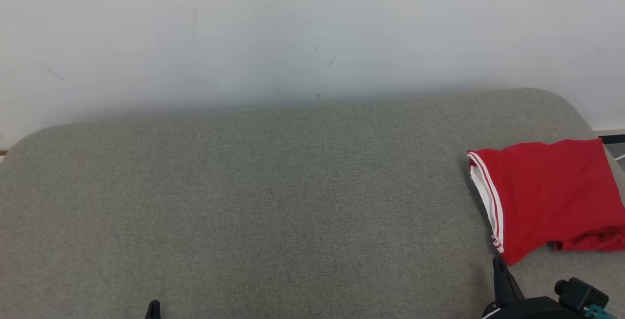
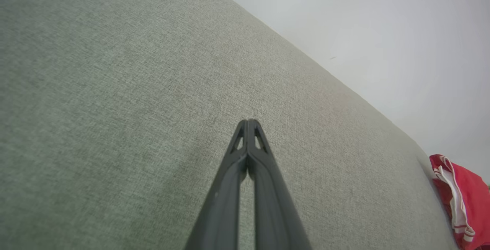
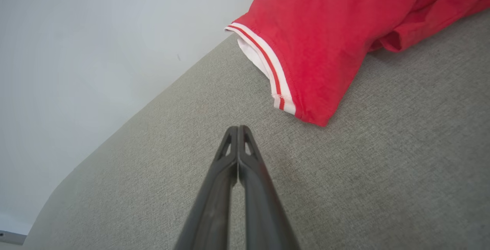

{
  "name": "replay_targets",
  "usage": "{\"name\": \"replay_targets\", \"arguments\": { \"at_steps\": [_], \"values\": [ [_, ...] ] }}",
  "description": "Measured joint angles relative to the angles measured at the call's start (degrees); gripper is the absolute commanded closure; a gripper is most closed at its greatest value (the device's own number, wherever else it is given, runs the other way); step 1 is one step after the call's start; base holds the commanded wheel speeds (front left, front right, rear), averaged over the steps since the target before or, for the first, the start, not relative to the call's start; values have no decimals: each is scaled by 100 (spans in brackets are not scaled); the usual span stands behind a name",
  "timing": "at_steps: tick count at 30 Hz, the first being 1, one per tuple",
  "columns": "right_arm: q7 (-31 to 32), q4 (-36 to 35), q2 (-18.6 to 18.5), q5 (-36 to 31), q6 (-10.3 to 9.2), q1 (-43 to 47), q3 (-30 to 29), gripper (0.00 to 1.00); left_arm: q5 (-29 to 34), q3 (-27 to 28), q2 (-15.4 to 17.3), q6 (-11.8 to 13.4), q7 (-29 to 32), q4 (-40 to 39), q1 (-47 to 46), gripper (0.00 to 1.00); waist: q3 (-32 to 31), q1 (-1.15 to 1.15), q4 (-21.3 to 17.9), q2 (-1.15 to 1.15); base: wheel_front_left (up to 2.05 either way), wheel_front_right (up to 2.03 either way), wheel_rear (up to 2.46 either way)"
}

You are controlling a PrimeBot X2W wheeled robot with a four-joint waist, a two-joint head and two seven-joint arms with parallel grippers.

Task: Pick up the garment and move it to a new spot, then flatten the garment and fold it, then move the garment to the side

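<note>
Left gripper [image 2: 248, 121] and right gripper [image 3: 238, 127]: each pair of long dark fingers pressed together, tips meeting. Head view: left tip at lower left, right gripper at lower right, pointing up.

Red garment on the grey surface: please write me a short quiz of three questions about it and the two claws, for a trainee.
1. True or false: the right claw is holding the red garment.
2. In the head view, where on the grey surface does the garment lie? A) far left B) centre C) far right
3. Fill the gap: the left claw is ___ (open or shut).
Key: 1 false; it is shut on nothing, just short of the garment's corner. 2 C. 3 shut.
</note>
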Motion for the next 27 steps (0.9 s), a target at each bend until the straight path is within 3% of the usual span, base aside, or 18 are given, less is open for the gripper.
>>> {"name": "replay_targets", "arguments": {
  "at_steps": [27],
  "values": [
    [470,-253,133,2011,0,-113,-432,100,-2031,245,2,-243,513,15,-237,100,72,1,179,0,0,0,0]
  ]
}}
